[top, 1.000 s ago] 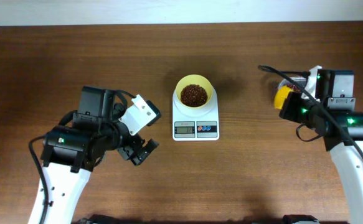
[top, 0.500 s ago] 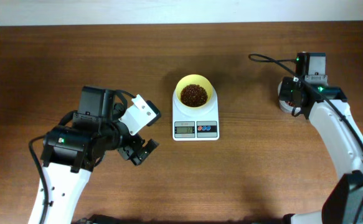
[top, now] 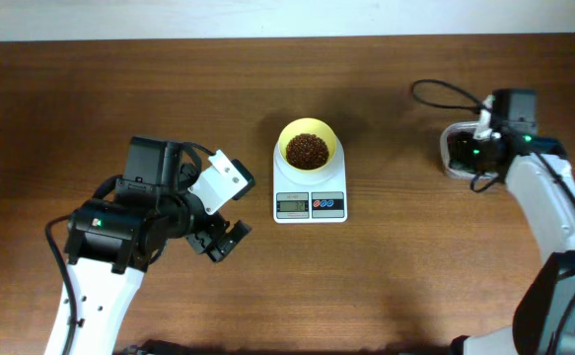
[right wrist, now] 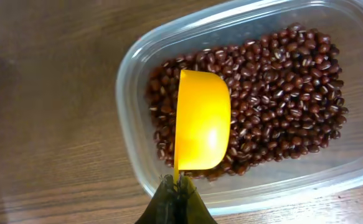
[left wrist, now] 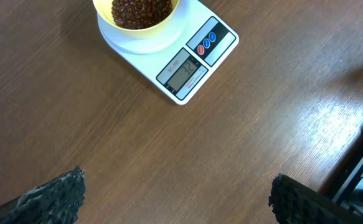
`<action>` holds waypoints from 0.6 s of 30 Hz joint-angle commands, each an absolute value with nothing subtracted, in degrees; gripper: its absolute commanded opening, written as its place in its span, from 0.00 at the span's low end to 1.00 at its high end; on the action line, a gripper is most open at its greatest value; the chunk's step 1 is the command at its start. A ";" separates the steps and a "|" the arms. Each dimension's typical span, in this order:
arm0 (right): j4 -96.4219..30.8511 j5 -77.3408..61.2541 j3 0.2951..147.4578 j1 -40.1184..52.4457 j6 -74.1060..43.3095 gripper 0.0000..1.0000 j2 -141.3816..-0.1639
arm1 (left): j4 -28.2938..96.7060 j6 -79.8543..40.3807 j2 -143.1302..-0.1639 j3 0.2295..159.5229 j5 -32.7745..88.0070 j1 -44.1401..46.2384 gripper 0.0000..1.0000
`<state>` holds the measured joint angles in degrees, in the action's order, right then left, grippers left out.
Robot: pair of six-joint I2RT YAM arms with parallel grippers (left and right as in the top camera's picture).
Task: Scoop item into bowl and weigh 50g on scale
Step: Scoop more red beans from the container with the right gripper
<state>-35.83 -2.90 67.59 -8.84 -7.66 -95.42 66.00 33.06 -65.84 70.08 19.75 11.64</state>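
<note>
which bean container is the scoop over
The clear tub, beneath the yellow scoop in the right gripper; the pale yellow bowl sits on the scale.

Pale yellow bowl (top: 332,144) holding glossy dark red-brown beans (top: 307,150); white scale (top: 310,186) with grey display (left wrist: 187,70) and red and blue buttons (left wrist: 206,42); bright yellow scoop (right wrist: 201,121); clear, colourless tub (right wrist: 130,81); table (top: 169,89) in mid-brown wood grain with fine darker streaks.

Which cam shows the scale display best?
Left wrist: the scale is close, its display large, digits visible. Overhead shows the whole scale under the bowl, but the display is too small to read. Right wrist misses it: only scoop, tub, beans.
</note>
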 commanded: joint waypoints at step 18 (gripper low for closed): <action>-36.23 -39.51 67.61 -28.86 -7.73 0.04 -99.15 | 65.89 33.74 -65.56 71.16 20.58 11.33 0.99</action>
